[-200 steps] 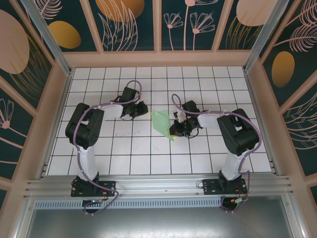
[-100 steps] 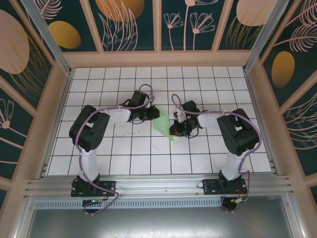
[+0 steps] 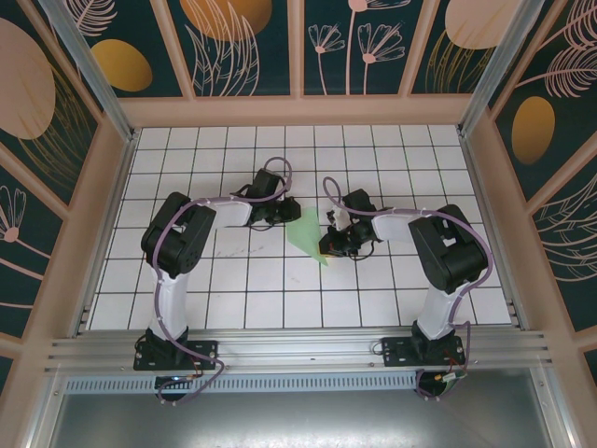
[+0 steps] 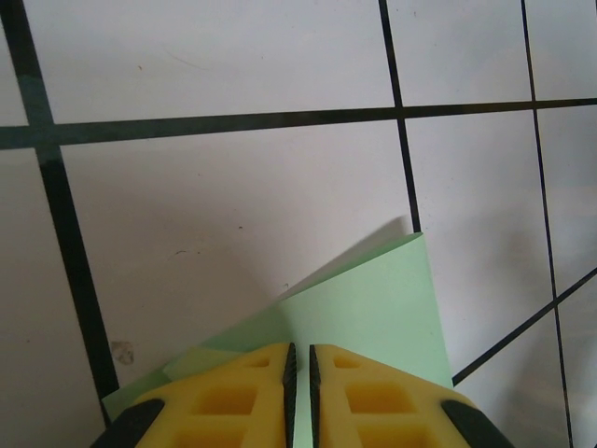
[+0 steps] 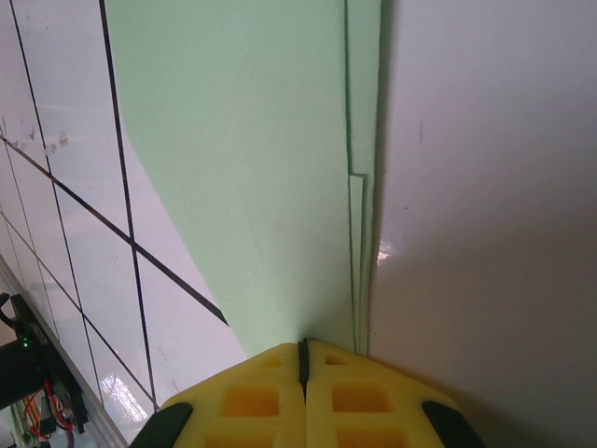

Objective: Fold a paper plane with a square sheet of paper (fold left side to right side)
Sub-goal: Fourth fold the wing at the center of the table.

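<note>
Paper plane (image 5: 252,140) shows layered edges at right wrist; flat overhead.

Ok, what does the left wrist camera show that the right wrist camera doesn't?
Left wrist: a pointed corner of the green paper near crossing black grid lines, left fingers over it. Right wrist: the paper's long folded edge with stacked layers, running up from the shut right fingers. Both: pale green paper on white tiles, yellow fingers at the bottom.
</note>
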Robot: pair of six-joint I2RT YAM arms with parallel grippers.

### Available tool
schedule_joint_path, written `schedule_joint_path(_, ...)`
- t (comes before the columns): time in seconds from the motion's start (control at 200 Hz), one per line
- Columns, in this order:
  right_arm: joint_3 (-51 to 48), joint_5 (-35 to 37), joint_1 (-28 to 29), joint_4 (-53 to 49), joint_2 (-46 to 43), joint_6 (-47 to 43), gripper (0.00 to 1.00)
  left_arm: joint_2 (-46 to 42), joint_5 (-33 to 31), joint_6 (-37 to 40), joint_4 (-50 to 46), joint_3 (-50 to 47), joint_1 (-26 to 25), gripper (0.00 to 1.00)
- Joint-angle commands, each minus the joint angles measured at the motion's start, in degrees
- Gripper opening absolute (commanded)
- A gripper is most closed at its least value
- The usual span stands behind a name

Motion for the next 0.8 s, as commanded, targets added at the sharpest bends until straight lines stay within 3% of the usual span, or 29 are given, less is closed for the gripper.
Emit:
schedule_joint_path(0.0, -3.88, 9.77, 0.81, -10.17, 4.53, -1.57, 0.00, 1.94, -3.73, 1.40, 0.03, -0.07, 1.71, 0.15)
schedule_joint_path(0.415, -3.75, 8.92, 0.86, -10.12, 4.01, -1.64, 0.00, 2.67, -4.48, 4.99, -4.62, 5.18, 6.62, 0.15)
schedule_joint_path(0.64, -4.00, 1.36, 0.87, -1.44, -0.86, 0.18, 0.00, -4.72, -4.13, 4.85, -3.90, 1.11, 6.65, 0.22)
schedule_joint_path(0.791, -3.46, 1.98, 0.19, 3.32, -7.29, 1.28, 0.21, -12.06, -0.91, 1.19, -0.29, -5.74, 6.54, 0.31)
